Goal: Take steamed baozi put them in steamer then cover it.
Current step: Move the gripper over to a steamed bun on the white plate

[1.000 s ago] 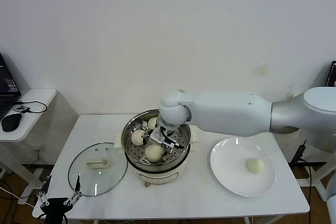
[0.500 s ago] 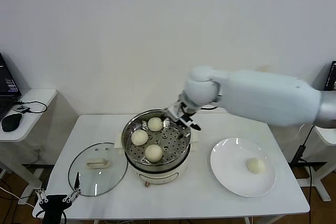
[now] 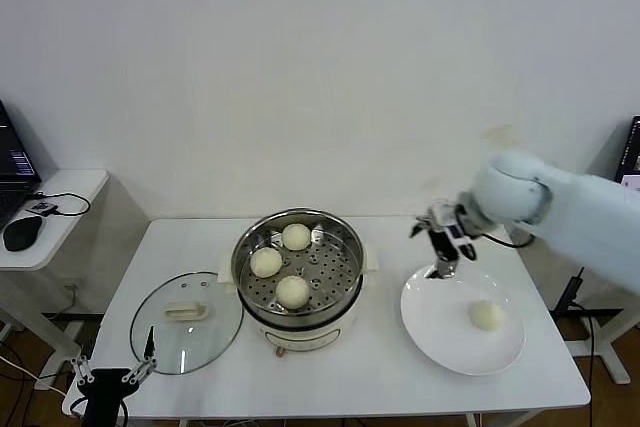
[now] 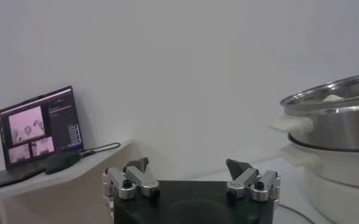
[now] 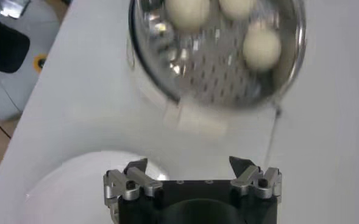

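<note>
The steamer (image 3: 300, 322), a shiny steel pot on a cream base, stands mid-table with three steamed baozi (image 3: 292, 291) on its perforated tray. Another baozi (image 3: 487, 316) lies on the white plate (image 3: 440, 327) to the right. The cover (image 3: 186, 337), a glass lid with a cream handle, lies flat left of the steamer. My right gripper (image 3: 432, 247) hangs open and empty over the plate's far left edge, a hand's width from that baozi. In the right wrist view my right gripper (image 5: 188, 165) shows open, with the steamer (image 5: 216, 70) beyond. My left gripper (image 3: 110, 379) is parked open at the table's front left corner.
A side desk (image 3: 55, 192) with a mouse (image 3: 20, 232) stands left of the table. The left wrist view looks past my left gripper (image 4: 188, 165) to a laptop (image 4: 39, 125) and the steamer's wall (image 4: 334, 131). The table's front edge runs just below plate and lid.
My right gripper has lifted out of the steamer and swung right to the plate, open and empty throughout. Three baozi stay in the steamer. The left arm has not moved.
</note>
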Controlling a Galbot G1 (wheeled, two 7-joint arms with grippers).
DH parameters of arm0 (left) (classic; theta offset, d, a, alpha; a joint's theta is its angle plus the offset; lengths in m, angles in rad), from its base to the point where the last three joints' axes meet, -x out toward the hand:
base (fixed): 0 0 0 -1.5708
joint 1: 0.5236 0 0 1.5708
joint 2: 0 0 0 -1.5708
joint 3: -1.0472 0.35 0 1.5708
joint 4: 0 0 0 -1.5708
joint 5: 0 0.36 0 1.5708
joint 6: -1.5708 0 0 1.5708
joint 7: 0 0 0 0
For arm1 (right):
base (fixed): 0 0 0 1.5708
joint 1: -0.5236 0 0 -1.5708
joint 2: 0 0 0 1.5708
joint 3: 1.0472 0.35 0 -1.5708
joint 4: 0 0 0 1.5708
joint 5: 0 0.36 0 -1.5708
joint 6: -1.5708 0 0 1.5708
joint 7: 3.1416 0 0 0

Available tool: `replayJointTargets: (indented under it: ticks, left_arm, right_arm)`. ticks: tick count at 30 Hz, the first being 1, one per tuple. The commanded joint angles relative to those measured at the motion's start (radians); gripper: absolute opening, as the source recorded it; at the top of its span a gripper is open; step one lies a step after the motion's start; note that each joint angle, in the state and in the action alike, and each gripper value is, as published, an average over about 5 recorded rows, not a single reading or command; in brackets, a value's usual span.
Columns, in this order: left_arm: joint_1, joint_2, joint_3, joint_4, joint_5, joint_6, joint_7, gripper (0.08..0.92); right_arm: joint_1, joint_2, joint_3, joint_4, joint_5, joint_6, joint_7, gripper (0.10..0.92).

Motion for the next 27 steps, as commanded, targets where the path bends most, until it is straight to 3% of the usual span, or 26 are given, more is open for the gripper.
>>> replayJointTargets:
  ticks: [1,27]
  left_arm:
    - [-0.002,0.001,0.001,0.006,0.001,0.001,0.000,0.823]
    - [0.003,-0.010,-0.007,0.001,0.002,-0.002,-0.003,0.823]
  right_arm:
    - [-0.388,-0.216,0.235,-0.038,-0.214,0.027,-0.008,0.823]
    - [-0.633,-0.063,0.401,-0.289,-0.339,0.090,0.038,0.823]
